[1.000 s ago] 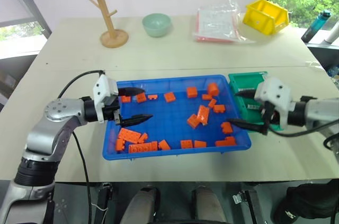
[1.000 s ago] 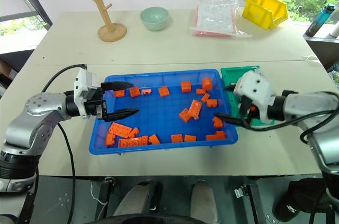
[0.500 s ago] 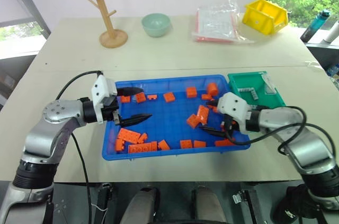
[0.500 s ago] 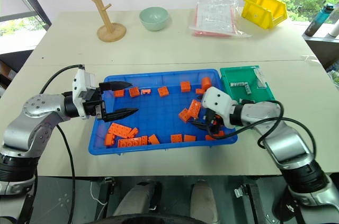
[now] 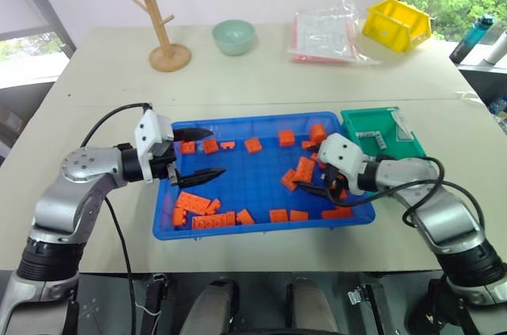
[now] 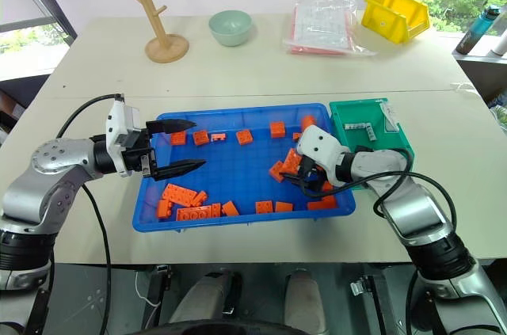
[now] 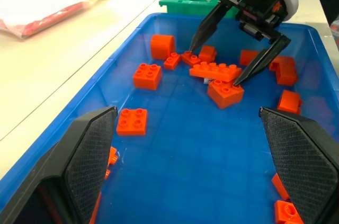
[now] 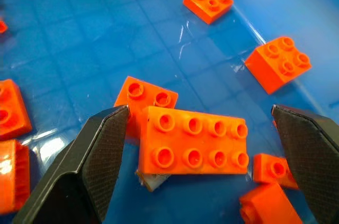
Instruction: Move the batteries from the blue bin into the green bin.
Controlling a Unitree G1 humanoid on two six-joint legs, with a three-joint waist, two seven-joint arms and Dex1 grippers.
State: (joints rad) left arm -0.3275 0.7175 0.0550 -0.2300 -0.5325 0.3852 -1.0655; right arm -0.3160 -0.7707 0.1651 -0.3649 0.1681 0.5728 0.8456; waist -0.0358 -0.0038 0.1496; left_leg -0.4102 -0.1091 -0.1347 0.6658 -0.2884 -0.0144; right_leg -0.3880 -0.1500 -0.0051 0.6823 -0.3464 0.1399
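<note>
The blue bin [image 5: 253, 184] holds several orange bricks. My right gripper [image 8: 200, 108] is open low inside its right half, its fingers standing on either side of a long orange brick [image 8: 193, 142]. A small pale grey piece [image 8: 152, 180] peeks out from under that brick; I cannot tell whether it is a battery. Two silver-grey batteries [image 5: 372, 136] lie in the green bin [image 5: 364, 123], which stands against the blue bin's right end. My left gripper [image 5: 219, 153] is open and empty, held above the blue bin's left part.
A yellow bin [image 5: 396, 24], a clear plastic bag [image 5: 325, 34], a pale green bowl [image 5: 234, 36] and a wooden mug tree [image 5: 158, 18] stand along the table's far side. A bottle [image 5: 474, 38] is beyond the right edge.
My right gripper has moved left from the green bin's edge and down into the blue bin, and now straddles the long brick. The left gripper has kept still.
</note>
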